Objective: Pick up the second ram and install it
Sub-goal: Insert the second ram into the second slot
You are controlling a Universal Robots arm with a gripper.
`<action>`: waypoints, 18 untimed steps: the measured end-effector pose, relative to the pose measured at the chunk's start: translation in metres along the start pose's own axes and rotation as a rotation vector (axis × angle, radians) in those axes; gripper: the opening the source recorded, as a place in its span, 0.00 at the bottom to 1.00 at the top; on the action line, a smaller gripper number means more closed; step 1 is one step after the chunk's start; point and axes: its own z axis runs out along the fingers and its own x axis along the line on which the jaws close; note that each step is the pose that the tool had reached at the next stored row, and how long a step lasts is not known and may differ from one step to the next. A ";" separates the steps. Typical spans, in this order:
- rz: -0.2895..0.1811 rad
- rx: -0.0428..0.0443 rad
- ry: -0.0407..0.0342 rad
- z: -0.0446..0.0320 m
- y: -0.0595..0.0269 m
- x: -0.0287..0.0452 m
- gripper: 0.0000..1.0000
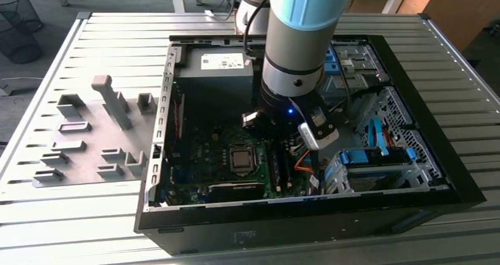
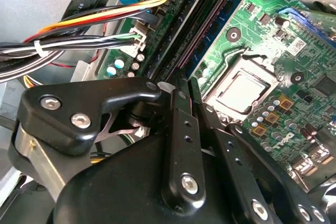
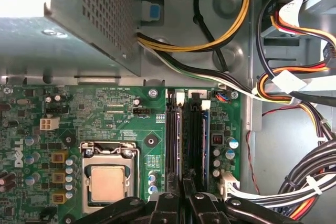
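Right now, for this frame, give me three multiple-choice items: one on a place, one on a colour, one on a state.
1. The gripper is: A outside the computer case; B inside it, at the memory slots; C raised high above it.
2. The motherboard is: A green; B red; C white.
3. The computer case is: A shut; B standing upright; C lying open.
Answers: B, both wrist views show the slots just past it; A, green board surrounds the processor; C, the exterior view shows its insides.

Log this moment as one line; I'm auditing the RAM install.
step: ram install | gripper: down at the memory slots, beside the processor socket | site: inside the open computer case
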 end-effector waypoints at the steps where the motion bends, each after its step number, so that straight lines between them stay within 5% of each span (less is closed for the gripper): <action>1: 0.003 0.0000 0.0000 0.0002 0.0000 -0.0002 0.14; 18: 0.019 -0.0008 -0.0001 0.0057 0.0001 -0.0008 0.14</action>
